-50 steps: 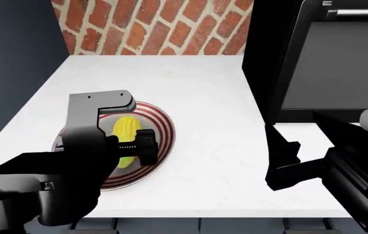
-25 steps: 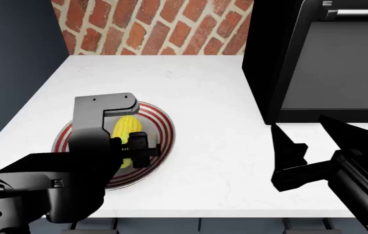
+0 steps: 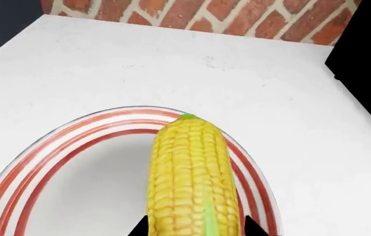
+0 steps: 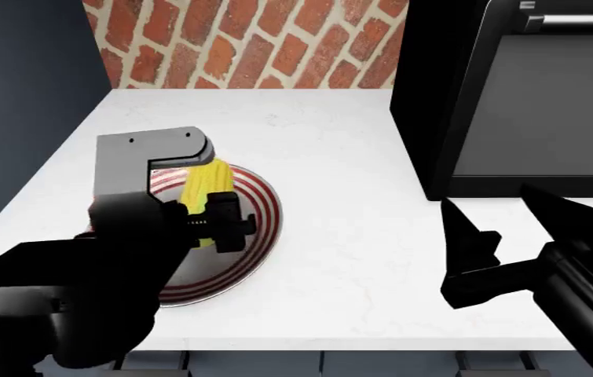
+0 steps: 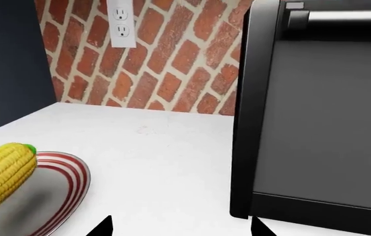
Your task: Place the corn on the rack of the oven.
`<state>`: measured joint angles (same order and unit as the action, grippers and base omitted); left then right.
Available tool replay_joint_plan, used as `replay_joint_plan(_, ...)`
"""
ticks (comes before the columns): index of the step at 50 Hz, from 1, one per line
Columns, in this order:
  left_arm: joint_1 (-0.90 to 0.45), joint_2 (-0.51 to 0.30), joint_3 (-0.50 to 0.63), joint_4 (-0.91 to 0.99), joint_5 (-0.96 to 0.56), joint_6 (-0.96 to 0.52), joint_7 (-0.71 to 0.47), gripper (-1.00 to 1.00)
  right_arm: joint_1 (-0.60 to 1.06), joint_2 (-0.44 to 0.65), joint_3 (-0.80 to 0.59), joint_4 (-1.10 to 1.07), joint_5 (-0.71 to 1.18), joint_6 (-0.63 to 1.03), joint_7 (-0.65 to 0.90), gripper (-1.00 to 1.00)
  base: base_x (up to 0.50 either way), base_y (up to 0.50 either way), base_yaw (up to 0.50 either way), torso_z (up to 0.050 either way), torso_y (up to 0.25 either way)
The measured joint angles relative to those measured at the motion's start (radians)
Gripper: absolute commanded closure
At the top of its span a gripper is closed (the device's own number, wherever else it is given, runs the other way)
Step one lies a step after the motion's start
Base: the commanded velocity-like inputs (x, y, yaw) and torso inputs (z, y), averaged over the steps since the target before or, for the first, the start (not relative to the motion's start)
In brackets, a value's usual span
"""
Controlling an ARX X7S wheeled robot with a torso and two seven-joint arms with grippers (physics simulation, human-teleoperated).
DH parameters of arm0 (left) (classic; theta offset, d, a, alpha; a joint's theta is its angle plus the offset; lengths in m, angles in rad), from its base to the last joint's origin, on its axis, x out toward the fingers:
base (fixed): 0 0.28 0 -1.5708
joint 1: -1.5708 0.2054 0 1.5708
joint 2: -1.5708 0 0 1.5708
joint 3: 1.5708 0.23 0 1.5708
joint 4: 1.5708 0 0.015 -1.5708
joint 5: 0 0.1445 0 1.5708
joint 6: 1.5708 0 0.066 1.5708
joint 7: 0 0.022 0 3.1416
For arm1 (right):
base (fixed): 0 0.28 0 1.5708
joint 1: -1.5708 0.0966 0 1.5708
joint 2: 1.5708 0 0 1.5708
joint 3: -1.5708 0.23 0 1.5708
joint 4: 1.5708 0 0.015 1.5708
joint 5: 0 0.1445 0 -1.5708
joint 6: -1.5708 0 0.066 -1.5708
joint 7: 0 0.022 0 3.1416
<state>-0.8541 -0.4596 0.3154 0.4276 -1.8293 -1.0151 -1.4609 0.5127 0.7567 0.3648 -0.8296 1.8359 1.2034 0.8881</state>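
Note:
The corn (image 3: 188, 172), yellow with a green tip, hangs just above a red-striped plate (image 3: 41, 147) and casts a shadow on it. My left gripper (image 3: 195, 228) is shut on the corn's near end, one dark fingertip on each side. In the head view the corn (image 4: 210, 182) pokes out beyond the left gripper (image 4: 208, 221), over the plate (image 4: 265, 228). My right gripper (image 4: 511, 228) stands open and empty over the white counter, to the right of the plate. The right wrist view shows the corn (image 5: 2, 174) at its edge. The oven is in view, but the rack is out of view.
A black box-shaped appliance with a grey door (image 4: 547, 102) stands on the counter (image 4: 338, 157) at the right, close to the right gripper (image 5: 180, 228). A brick wall (image 4: 243, 39) with a wall outlet (image 5: 122, 24) runs behind. The counter's front edge lies near the robot.
The left gripper has risen with the corn in it, so the corn is now off the plate. The right gripper has barely moved.

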Motion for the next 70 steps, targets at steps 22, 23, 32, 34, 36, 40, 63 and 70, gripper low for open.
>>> replay_joint_plan(22, 0.168, -0.129, -0.181, 0.286, 0.165, 0.033, 0.357, 1.00, 0.136, 0.035, -0.038, -0.051, 0.065, -0.056, 0.022, -1.00, 0.00, 0.00, 0.00, 0.000, 0.001)
replay_joint_plan(23, 0.176, -0.136, -0.189, 0.299, 0.170, 0.035, 0.372, 1.00, 0.138, 0.038, -0.036, -0.056, 0.070, -0.060, 0.026, -1.00, 0.00, 0.00, 0.00, 0.000, 0.000)
replay_joint_plan(32, 0.186, -0.186, -0.226, 0.364, 0.177, 0.037, 0.447, 1.00, 0.158, 0.058, -0.041, -0.089, 0.109, -0.090, 0.066, -1.00, -0.31, 0.00, 0.00, 0.000, 0.000)
replay_joint_plan(34, 0.188, -0.193, -0.229, 0.374, 0.176, 0.037, 0.457, 1.00, 0.161, 0.064, -0.043, -0.094, 0.118, -0.096, 0.076, -1.00, -0.50, 0.00, 0.00, 0.000, 0.000)
replay_joint_plan(36, 0.188, -0.200, -0.232, 0.381, 0.174, 0.037, 0.465, 1.00, 0.166, 0.069, -0.048, -0.099, 0.125, -0.101, 0.085, -1.00, -0.50, 0.00, 0.00, 0.000, 0.000)
replay_joint_plan(40, 0.189, -0.211, -0.238, 0.393, 0.173, 0.038, 0.479, 1.00, 0.176, 0.074, -0.058, -0.103, 0.135, -0.109, 0.100, -1.00, -0.50, 0.00, 0.00, 0.000, 0.000)
replay_joint_plan(63, 0.184, -0.230, -0.239, 0.410, 0.177, 0.041, 0.518, 1.00, 0.237, 0.086, -0.123, -0.091, 0.151, -0.125, 0.131, -1.00, -0.50, 0.00, 0.00, 0.000, 0.000)
replay_joint_plan(70, 0.170, -0.230, -0.231, 0.414, 0.168, 0.040, 0.512, 1.00, 0.241, 0.092, -0.124, -0.089, 0.156, -0.129, 0.133, -1.00, -0.47, 0.00, 0.00, 0.000, 0.000)
